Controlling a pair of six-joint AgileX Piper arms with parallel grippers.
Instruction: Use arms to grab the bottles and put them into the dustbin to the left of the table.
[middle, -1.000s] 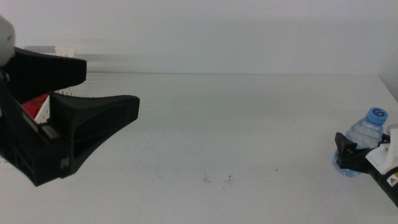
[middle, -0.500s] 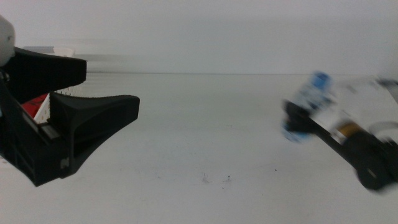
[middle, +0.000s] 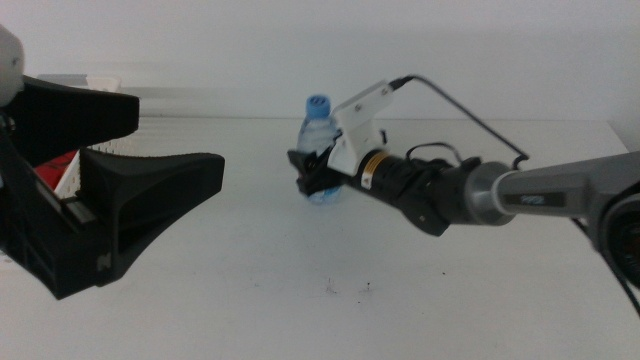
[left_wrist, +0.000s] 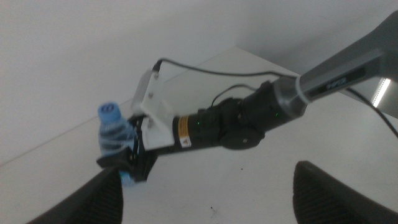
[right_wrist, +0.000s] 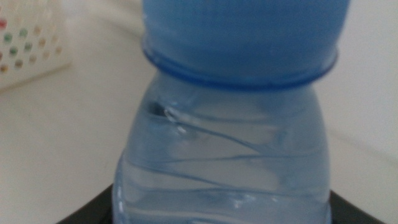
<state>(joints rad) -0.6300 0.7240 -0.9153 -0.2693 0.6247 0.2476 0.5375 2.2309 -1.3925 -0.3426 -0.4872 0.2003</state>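
- Right hand (middle: 312, 178) is reaching in from the right side, stretched out over the middle of the white bench (middle: 400, 290), and it's clamped on the little water bottle (middle: 318, 150).
- The bottle is clear with a blue cap, standing upright in the grip. The dark jaws sit on either side of its lower body, so the cap and shoulders stick out above them.
- Can't really tell if the bottle's base is touching the bench or is just above it; in the middle view it looks roughly level with the surface near the far edge.
- Right wrist camera is basically all bottle (right_wrist: 224, 149): blue cap filling the top, ribbed clear body below, jaw tips dark at both lower corners.
- Left wrist view shows the same thing from the other side: the right hand (left_wrist: 132, 163) with the bottle (left_wrist: 115, 138) pinched in it, a white housing and a black cable on top of the arm.
- Left hand (middle: 140, 160) is parked at the left side, big in the frame, jaws spread apart with nothing between them.
- The white perforated dustbin (middle: 105, 145) peeks out behind the left hand, something red visible there too. It's well apart from the bottle.
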